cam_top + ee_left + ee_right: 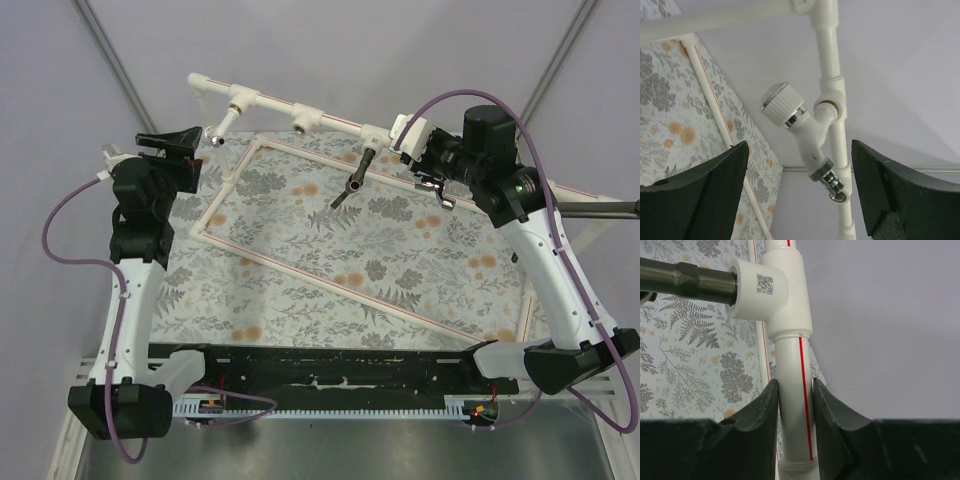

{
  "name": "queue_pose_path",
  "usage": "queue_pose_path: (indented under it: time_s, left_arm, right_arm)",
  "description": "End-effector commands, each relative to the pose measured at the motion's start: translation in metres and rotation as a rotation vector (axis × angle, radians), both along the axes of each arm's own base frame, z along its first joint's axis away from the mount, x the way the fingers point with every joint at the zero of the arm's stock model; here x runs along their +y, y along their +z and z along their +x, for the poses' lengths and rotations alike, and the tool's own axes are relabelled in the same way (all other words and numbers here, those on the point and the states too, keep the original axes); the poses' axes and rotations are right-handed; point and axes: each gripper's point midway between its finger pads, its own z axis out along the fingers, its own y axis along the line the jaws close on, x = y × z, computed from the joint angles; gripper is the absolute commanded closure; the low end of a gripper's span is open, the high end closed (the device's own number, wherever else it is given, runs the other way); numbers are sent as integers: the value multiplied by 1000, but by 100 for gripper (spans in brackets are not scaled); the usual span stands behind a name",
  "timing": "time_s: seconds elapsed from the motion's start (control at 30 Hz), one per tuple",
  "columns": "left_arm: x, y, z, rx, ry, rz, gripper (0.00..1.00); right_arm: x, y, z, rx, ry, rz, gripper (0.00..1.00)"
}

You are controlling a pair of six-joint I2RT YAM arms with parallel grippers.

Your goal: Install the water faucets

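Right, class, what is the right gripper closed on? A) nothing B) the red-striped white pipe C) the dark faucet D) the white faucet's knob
B: the right wrist view shows the right gripper clamped on the red-striped white pipe right beside a tee fitting.

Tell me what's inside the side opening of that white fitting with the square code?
A dark metal stem enters the fitting there. Its end is hidden inside, so any thread is unseen.
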Motion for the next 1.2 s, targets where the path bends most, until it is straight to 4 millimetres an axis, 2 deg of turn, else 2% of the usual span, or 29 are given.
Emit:
queue_pose_path:
  time_s: [0.0, 0.17, 0.27, 0.53, 0.63, 0.67, 0.77, 0.97, 1.03, 1.1, 1.13, 1.17]
  left_arm:
    - [-26, 3, 16, -14, -147, -204, 14]
    - [-30, -8, 33, 5, -168, -260, 17]
    - [-33, -4, 45, -20, -189, -286, 24]
    - [-45, 6, 69, -97, -280, -379, 59]
    - [-47, 9, 71, -126, -296, -354, 77]
    - [-48, 11, 70, -141, -300, -326, 80]
    - [-47, 7, 71, -181, -297, -146, 81]
    - [-39, -10, 68, -257, -262, 343, 97]
    - [-37, -7, 65, -287, -258, 489, 98]
    - [-40, 1, 60, -332, -260, 670, 98]
    - [-39, 1, 58, -348, -256, 817, 98]
    - [-50, 2, 54, -375, -272, 974, 98]
  right_arm:
    - [4, -55, -19, 215, 15, -36, 100]
    - [3, -58, -21, 216, 11, -43, 100]
    - [3, -57, -21, 213, 11, -42, 100]
    - [-1, -55, -19, 204, -7, -50, 100]
    - [0, -57, -19, 209, -1, -50, 100]
    - [1, -58, -19, 211, -1, -51, 100]
    - [0, -59, -18, 210, -6, -56, 100]
    - [-1, -58, -16, 206, -10, -60, 100]
    - [-1, -60, -15, 207, -12, -63, 100]
    - [-2, -62, -14, 211, -16, -67, 100]
    - [-1, -62, -14, 210, -14, -68, 100]
    - [-1, -62, -13, 209, -15, -70, 100]
